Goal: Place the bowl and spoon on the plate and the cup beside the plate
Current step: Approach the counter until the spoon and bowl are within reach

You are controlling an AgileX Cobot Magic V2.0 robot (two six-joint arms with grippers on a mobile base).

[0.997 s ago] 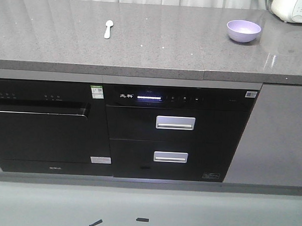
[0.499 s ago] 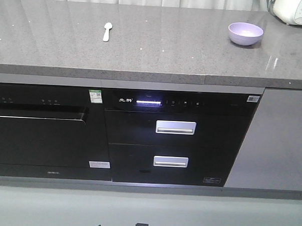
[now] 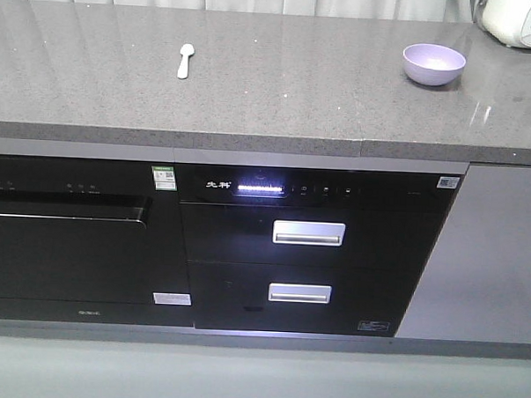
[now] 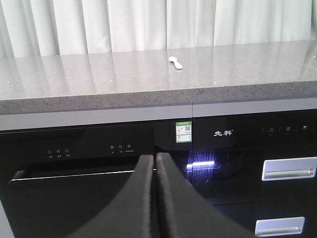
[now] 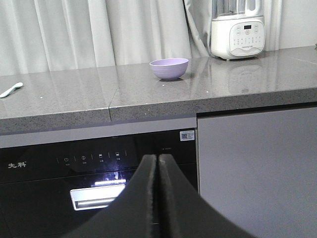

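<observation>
Bowl [image 3: 434, 64]: upright on the grey countertop [image 3: 296, 95], toward its right end, near a white appliance [image 5: 237, 32].
Spoon [image 3: 184, 60]: lying flat on the countertop, well left of the bowl.
Left gripper [image 4: 155, 159]: fingers pressed together, holding nothing; the spoon lies higher and farther back, well apart.
Right gripper [image 5: 158, 159]: fingers pressed together, holding nothing; the bowl sits higher and farther back, well apart.

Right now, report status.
Left gripper shut, empty; right gripper shut, empty. Bowl and spoon far apart on countertop. Plate, cup not in view.
</observation>
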